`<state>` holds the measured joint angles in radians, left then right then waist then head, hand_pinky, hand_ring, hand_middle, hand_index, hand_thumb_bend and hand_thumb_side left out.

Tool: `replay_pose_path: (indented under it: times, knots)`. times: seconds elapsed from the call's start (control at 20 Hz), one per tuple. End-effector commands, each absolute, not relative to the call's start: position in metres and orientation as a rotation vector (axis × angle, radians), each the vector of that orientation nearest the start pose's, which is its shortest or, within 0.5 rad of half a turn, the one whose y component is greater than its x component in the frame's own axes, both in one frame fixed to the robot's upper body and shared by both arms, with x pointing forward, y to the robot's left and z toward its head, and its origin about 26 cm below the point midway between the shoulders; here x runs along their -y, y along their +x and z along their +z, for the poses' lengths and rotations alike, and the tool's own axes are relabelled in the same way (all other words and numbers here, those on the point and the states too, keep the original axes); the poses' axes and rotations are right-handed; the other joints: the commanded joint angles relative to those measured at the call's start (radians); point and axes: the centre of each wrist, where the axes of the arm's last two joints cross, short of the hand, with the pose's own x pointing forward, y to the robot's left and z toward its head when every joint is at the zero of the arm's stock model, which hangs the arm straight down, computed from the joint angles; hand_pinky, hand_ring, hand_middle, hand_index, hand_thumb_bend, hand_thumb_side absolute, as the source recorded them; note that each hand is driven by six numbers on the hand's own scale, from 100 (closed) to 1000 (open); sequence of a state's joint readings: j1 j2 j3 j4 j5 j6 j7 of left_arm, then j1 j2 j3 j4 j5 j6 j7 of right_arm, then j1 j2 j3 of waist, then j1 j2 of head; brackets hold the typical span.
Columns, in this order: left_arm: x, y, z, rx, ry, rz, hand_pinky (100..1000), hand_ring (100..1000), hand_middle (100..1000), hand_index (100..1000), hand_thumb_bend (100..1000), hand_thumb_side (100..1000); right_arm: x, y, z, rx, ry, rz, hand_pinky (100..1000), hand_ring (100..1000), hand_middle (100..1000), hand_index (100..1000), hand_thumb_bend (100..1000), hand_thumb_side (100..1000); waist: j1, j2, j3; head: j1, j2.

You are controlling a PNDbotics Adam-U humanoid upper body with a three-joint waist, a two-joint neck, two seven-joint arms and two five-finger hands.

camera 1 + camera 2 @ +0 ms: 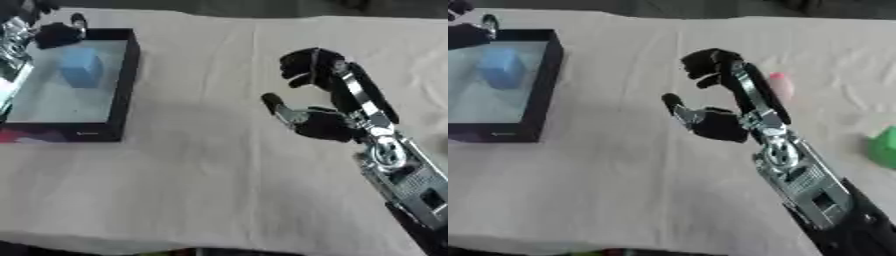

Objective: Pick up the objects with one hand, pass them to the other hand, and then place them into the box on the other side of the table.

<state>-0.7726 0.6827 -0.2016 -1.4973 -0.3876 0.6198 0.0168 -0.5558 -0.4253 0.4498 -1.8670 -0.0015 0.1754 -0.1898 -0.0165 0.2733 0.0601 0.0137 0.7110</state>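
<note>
With the right hand empty, fingers curled, beside the small pink object on the cloth-covered table, it should uncurl before closing on it.

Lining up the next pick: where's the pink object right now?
In the right eye view, the pink object lies on the cloth just right of the right hand, far from the box.

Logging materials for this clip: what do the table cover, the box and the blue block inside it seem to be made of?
Table cover: beige cloth, matte, softly creased. Box: rigid black walls, pale shiny floor, perhaps card or plastic. Blue block: matte light blue with soft edges, possibly foam; cannot tell for sure.
</note>
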Motion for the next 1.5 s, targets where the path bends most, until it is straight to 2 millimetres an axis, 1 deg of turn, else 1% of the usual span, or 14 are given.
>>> replay_pose_path:
  times: [0.05,0.25,0.4,0.45,0.5,0.65,0.85,1.1,1.3,1.4,1.5]
  knots:
    - [-0.285,0.377,0.296,1.771,1.015,-0.502,744,854,776,813,124,520,0.172,0.314,0.22,2.11,-0.127,0.726,675,735,713,754,410,175,0.003,-0.026,-0.005,-0.015,0.003]
    - [-0.274,0.362,0.285,1.95,0.826,-0.443,730,852,769,815,122,568,0.195,0.31,0.233,2.016,-0.182,0.768,691,766,765,788,401,211,-0.002,-0.031,-0.012,-0.027,0.003]
    - [-0.266,0.354,0.276,2.046,0.694,-0.377,723,850,765,813,124,578,0.213,0.309,0.243,1.948,-0.199,0.777,695,775,776,796,408,216,-0.005,-0.033,-0.015,-0.034,0.002]
    - [-0.264,0.353,0.274,2.071,0.657,-0.352,719,849,764,812,125,580,0.219,0.308,0.246,1.933,-0.205,0.776,697,778,780,796,256,305,-0.006,-0.034,-0.016,-0.035,0.002]
    - [-0.261,0.351,0.271,2.095,0.619,-0.323,718,847,761,809,127,586,0.226,0.307,0.249,1.92,-0.214,0.775,699,778,780,796,414,215,-0.007,-0.034,-0.017,-0.037,0.002]
    - [-0.255,0.348,0.262,2.139,0.521,-0.242,712,844,757,802,130,603,0.246,0.305,0.256,1.873,-0.264,0.793,708,784,784,798,438,212,-0.012,-0.033,-0.021,-0.041,0.001]
    - [-0.251,0.345,0.254,2.152,0.457,-0.198,712,844,756,801,135,615,0.269,0.301,0.259,1.813,-0.359,0.837,721,790,789,800,464,205,-0.015,-0.031,-0.024,-0.057,0.0]
    - [-0.25,0.344,0.249,2.151,0.44,-0.192,711,843,754,799,135,618,0.294,0.296,0.266,1.764,-0.503,0.846,736,798,797,806,496,195,-0.014,-0.029,-0.025,-0.091,-0.005]
    - [-0.249,0.343,0.247,2.164,0.435,-0.197,709,840,751,796,133,612,0.315,0.295,0.266,1.687,-0.594,0.853,758,814,811,817,530,191,-0.015,-0.026,-0.027,-0.12,-0.011]
    - [-0.249,0.343,0.247,2.165,0.434,-0.198,710,839,749,795,132,613,0.323,0.295,0.264,1.638,-0.621,0.905,779,830,828,832,556,191,-0.015,-0.025,-0.027,-0.129,-0.013]
    - [-0.249,0.343,0.246,2.162,0.433,-0.201,710,839,748,793,130,615,0.331,0.296,0.263,1.581,-0.633,0.983,796,842,839,846,571,173,-0.013,-0.023,-0.028,-0.135,-0.013]
